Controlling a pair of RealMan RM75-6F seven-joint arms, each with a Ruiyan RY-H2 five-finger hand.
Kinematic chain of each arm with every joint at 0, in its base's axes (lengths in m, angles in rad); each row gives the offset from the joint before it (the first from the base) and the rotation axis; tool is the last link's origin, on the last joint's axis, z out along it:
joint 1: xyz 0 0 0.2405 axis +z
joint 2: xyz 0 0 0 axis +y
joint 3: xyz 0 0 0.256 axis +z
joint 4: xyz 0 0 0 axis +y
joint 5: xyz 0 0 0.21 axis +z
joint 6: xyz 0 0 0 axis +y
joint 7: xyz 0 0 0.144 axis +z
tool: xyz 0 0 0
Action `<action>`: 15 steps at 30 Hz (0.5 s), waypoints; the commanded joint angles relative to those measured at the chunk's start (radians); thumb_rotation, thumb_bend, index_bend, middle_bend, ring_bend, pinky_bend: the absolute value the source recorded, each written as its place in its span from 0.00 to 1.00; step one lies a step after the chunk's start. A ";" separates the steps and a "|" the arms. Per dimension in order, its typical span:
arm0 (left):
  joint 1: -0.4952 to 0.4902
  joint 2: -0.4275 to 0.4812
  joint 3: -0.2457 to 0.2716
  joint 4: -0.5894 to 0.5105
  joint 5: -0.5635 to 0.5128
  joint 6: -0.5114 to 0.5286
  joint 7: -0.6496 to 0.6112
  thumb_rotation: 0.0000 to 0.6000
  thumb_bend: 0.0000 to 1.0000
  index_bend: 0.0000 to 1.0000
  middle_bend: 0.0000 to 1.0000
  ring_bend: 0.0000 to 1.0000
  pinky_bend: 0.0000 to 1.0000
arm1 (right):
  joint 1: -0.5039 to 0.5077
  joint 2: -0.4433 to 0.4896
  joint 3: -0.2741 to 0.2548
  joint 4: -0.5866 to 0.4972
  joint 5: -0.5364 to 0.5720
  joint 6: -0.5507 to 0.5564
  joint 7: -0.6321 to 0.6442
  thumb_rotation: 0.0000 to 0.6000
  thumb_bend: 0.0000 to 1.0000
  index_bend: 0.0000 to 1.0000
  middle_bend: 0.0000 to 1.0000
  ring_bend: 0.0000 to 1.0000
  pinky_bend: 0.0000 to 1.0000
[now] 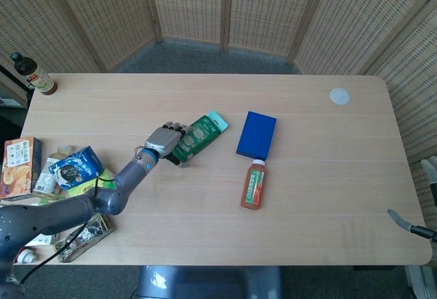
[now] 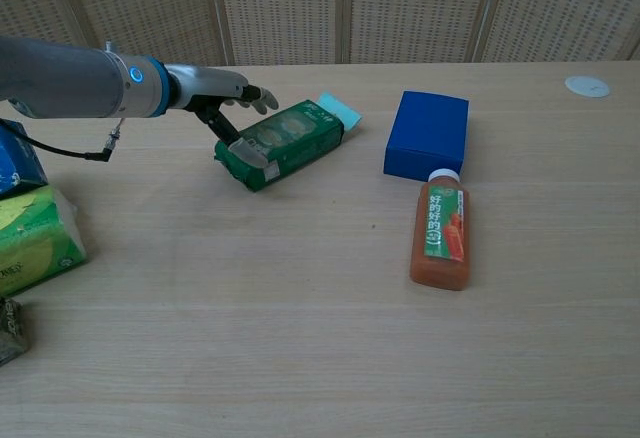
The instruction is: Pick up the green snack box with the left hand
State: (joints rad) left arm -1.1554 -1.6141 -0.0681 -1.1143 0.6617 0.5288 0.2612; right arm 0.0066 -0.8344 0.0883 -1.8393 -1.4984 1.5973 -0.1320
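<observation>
The green snack box [image 1: 199, 134] [image 2: 292, 138] lies flat and slanted near the table's middle, with its light teal flap at the far end. My left hand [image 1: 164, 140] [image 2: 222, 92] sits at the box's near-left end. Its fingers [image 2: 256, 96] stretch out past the box's back edge, and its thumb [image 2: 230, 134] reaches down to the box's front corner. The hand is spread and does not grip the box, which rests on the table. Of my right hand only the thumb and part of another finger show at the lower right edge of the head view.
A blue box [image 1: 257, 135] [image 2: 428, 135] lies right of the green box, with an orange drink bottle [image 1: 254, 185] [image 2: 440, 228] lying just below it. Several snack packs [image 1: 61, 173] [image 2: 30, 228] crowd the left edge. A sauce bottle [image 1: 34, 74] and a white disc [image 1: 339, 95] stand at the far corners.
</observation>
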 commanded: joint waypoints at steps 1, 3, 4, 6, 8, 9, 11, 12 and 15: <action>0.008 0.000 0.011 0.009 -0.008 -0.003 0.005 0.61 0.16 0.00 0.00 0.00 0.00 | 0.002 -0.002 0.000 0.000 -0.002 -0.004 0.001 0.34 0.18 0.00 0.00 0.00 0.00; 0.013 0.001 0.018 0.013 -0.021 -0.011 0.004 0.61 0.16 0.00 0.00 0.00 0.00 | 0.004 -0.004 0.001 0.000 -0.003 -0.005 0.002 0.33 0.18 0.00 0.00 0.00 0.00; 0.014 0.002 0.022 0.012 -0.028 -0.018 0.004 0.61 0.16 0.00 0.00 0.00 0.00 | 0.005 -0.004 0.002 0.000 -0.003 -0.006 0.002 0.33 0.18 0.00 0.00 0.00 0.00; 0.015 0.005 0.028 0.008 -0.037 -0.034 0.004 0.61 0.16 0.00 0.01 0.00 0.00 | 0.007 -0.004 0.003 -0.001 -0.003 -0.008 0.001 0.33 0.18 0.00 0.00 0.00 0.00; 0.016 0.009 0.032 -0.004 -0.038 -0.043 0.001 0.61 0.16 0.00 0.03 0.00 0.00 | 0.008 -0.004 0.004 -0.004 -0.004 -0.009 -0.003 0.33 0.18 0.00 0.00 0.00 0.00; 0.017 0.014 0.031 -0.016 -0.037 -0.046 -0.004 0.61 0.16 0.00 0.05 0.00 0.00 | 0.009 -0.004 0.005 -0.004 -0.003 -0.009 -0.003 0.33 0.18 0.00 0.00 0.00 0.00; 0.021 0.022 0.027 -0.035 -0.033 -0.050 -0.015 0.61 0.16 0.00 0.08 0.03 0.01 | 0.008 -0.003 0.006 -0.004 -0.003 -0.007 -0.002 0.33 0.18 0.00 0.00 0.00 0.00; 0.022 0.028 0.026 -0.047 -0.029 -0.053 -0.021 0.61 0.16 0.00 0.10 0.05 0.03 | 0.008 -0.002 0.007 -0.005 -0.003 -0.007 -0.002 0.33 0.18 0.00 0.00 0.00 0.00; 0.022 0.038 0.026 -0.070 -0.020 -0.063 -0.031 0.61 0.16 0.00 0.13 0.08 0.06 | 0.008 -0.001 0.009 -0.007 -0.005 -0.003 -0.002 0.34 0.18 0.00 0.00 0.00 0.00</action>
State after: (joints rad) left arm -1.1339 -1.5813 -0.0415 -1.1766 0.6373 0.4717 0.2357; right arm 0.0142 -0.8353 0.0970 -1.8456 -1.5037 1.5942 -0.1343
